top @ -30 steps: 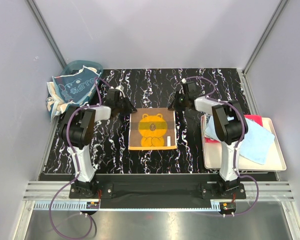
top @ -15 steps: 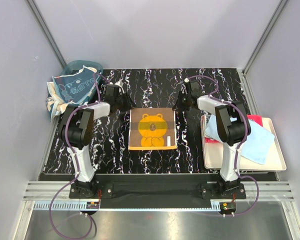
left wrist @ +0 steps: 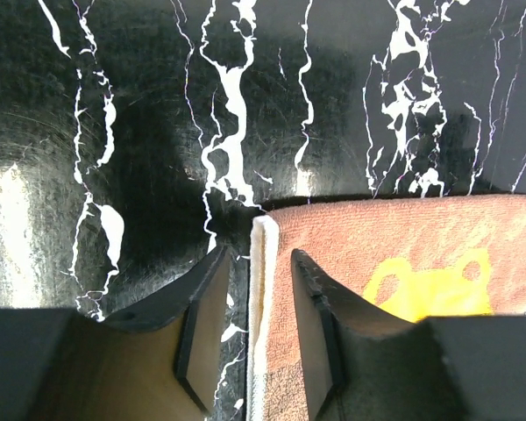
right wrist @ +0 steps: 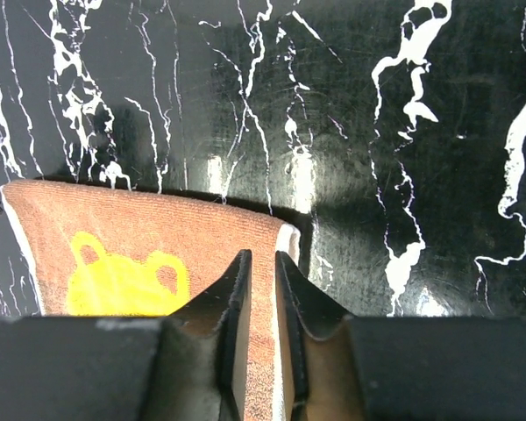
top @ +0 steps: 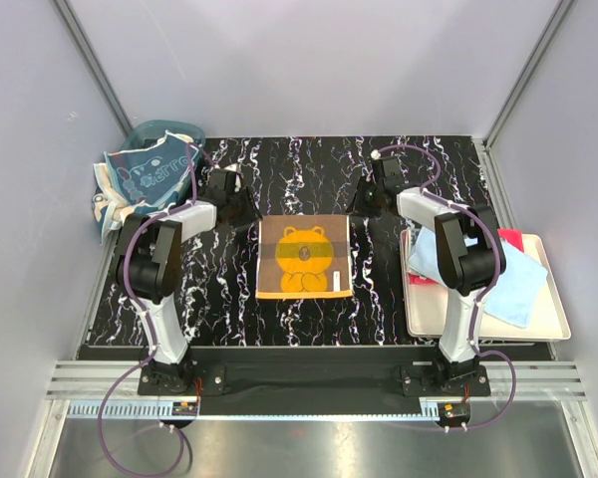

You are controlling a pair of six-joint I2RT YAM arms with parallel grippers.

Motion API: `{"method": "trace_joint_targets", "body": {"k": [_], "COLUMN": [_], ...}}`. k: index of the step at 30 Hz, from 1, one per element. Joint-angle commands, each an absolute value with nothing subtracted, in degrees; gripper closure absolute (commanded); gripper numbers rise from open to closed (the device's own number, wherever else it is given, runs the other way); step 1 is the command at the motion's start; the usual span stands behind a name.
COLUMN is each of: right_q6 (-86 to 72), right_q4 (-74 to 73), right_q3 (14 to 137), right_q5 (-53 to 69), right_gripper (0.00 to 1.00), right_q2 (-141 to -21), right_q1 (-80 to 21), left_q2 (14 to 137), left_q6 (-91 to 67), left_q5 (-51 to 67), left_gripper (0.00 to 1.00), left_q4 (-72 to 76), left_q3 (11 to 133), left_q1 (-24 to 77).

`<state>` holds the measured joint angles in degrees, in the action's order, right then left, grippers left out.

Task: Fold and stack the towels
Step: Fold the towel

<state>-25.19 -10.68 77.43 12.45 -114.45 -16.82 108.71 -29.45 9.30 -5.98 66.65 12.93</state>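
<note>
Orange bear towel (top: 304, 257) lies between teal basket (top: 159, 126) and cream tray (top: 439, 317).

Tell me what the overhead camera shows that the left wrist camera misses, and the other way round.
Only overhead: the left arm and right arm, the basket of cloths at far left, the tray holding a blue towel and a red one on the right, and the bear towel whole. Only the wrist: the left gripper up close, jaws parted either side of the towel's white hem. Both: the orange bear towel lying on the black marbled table.
</note>
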Motion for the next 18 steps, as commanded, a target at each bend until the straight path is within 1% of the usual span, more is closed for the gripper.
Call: {"method": "trace_joint_targets", "body": {"k": [1,11,12,18], "right_q6": [-24.0,-23.7,-23.7,-23.8], "right_q4": [-11.1,-10.8,-10.6,-10.5], "right_q3": [77.6,77.2,77.2,77.8], "right_q5": [10.3,9.9,10.2,11.2], "right_gripper": [0.76,0.67,0.64,0.64], "right_q2": [-111.6,-114.0,-114.4,-116.6], "right_q1": [-16.4,-16.5,-16.5,-16.6], "left_q2": [109.0,111.7,112.1,113.6], "left_q6": [-27.6,-27.2,-27.2,-27.3], "left_q5": [9.3,9.3,9.1,8.9], "left_gripper": [0.6,0.59,0.59,0.59], "left_q4": [-5.3,-6.2,-6.3,-6.1], "left_q3": [69.6,71.4,71.4,71.5], "left_q1": [13.0,13.2,13.3,13.4]}}
